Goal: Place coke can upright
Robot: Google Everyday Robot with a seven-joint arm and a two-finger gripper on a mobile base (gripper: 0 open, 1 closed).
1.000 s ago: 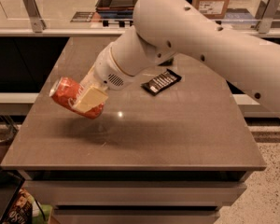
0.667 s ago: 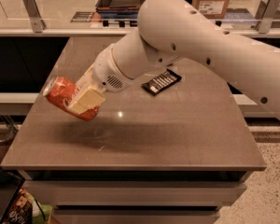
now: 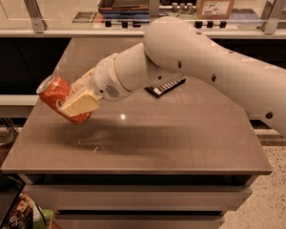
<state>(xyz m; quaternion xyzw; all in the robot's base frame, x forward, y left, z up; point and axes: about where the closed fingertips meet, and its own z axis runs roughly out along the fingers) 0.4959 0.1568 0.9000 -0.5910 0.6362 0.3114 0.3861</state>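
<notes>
The grey-brown rectangular tabletop (image 3: 181, 142) lies bare across its front half and towards its right edge, so passage there is wide. Around the middle, nearer the far edge, a flat black snack packet (image 3: 166, 86) lies partly under the bulky white arm (image 3: 190, 56). Over the left edge the gripper (image 3: 75, 98), clamped on the tilted red-orange aluminium coke can (image 3: 55, 95), blocks the way.

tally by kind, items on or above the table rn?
Soda cans: 1, the coke can, tilted, held in the gripper above the left side of the table.
Snack packets: 1, the black packet, flat on the table, partly behind the arm.
Total: 2
</notes>
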